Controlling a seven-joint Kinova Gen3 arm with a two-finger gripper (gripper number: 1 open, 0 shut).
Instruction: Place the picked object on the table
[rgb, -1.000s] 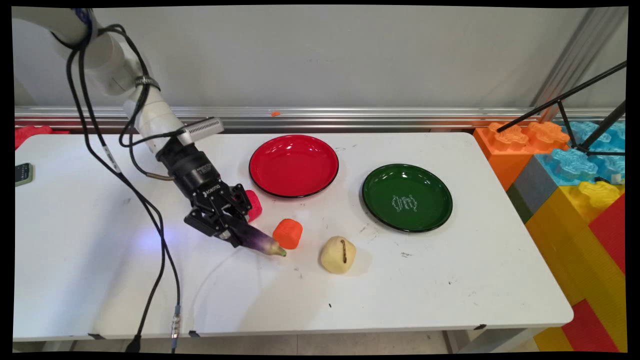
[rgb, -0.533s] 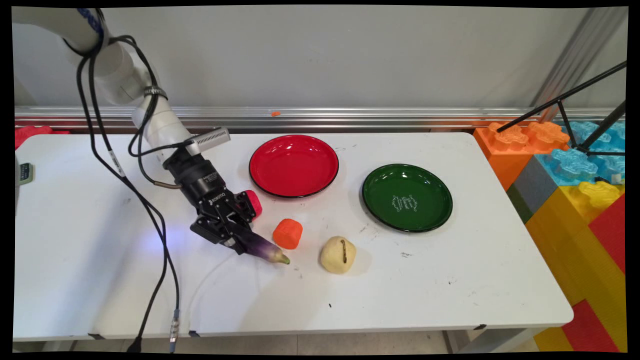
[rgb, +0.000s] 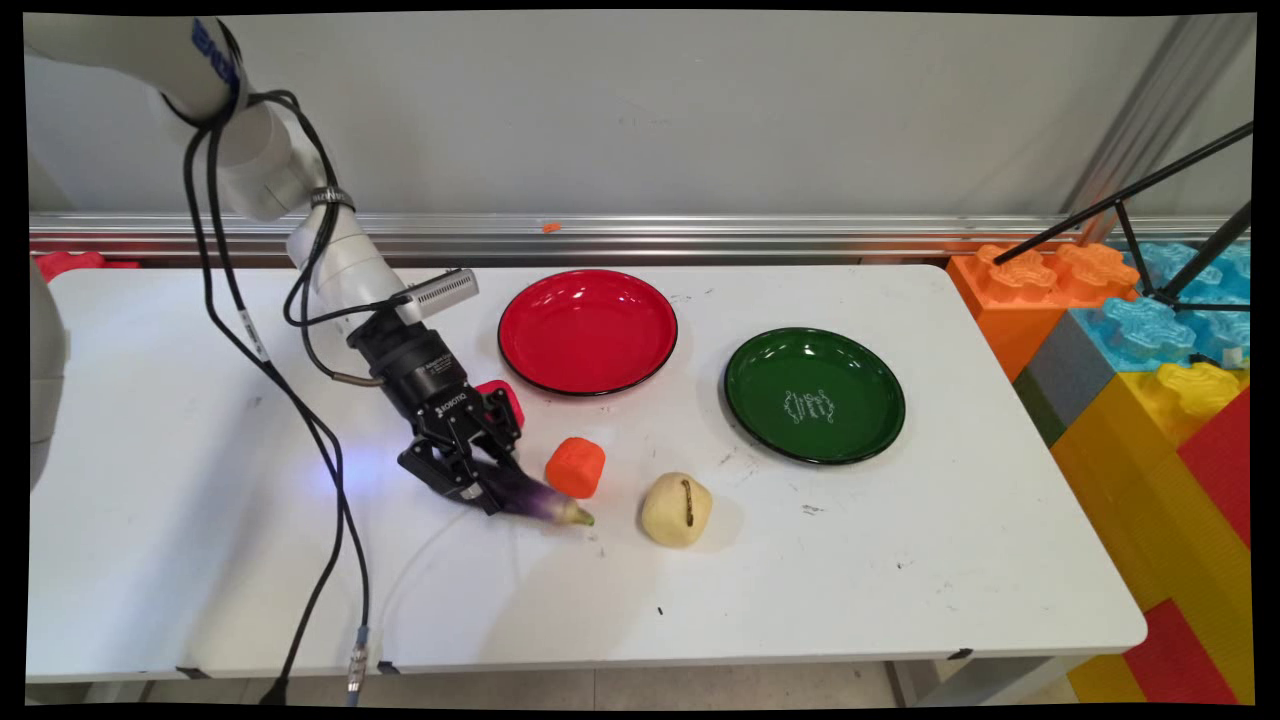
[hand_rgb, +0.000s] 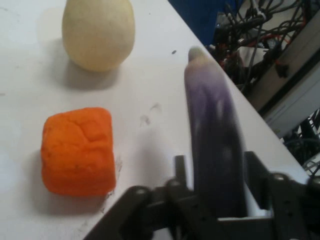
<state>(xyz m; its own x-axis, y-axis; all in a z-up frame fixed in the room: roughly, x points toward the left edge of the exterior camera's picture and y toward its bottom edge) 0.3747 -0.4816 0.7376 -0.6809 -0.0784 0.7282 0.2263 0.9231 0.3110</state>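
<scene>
Gripper (rgb: 487, 490) clamped on the eggplant (rgb: 535, 500): you can see in the hand view both fingers pressed against its sides, the eggplant (hand_rgb: 214, 150) sticking out past them. It is held low over the table (rgb: 900, 560), tip pointing toward the near right; you cannot tell whether the tip touches the surface. As things lie, both plates hold nothing and every loose piece sits on the table. Eggplant: long, smooth, glossy purple, pale greenish tip. Just beside it, the orange block (rgb: 576, 467), blocky with rounded corners and a crinkled, foam-like skin. Further right, the potato (rgb: 676, 509), rounded, matte cream, with a dark slit on top. Behind the gripper, a red piece (rgb: 508, 399), mostly hidden. Red plate (rgb: 587, 331) and green plate (rgb: 814, 395): round, shiny, dark-rimmed, the green one with a white mark inside.
</scene>
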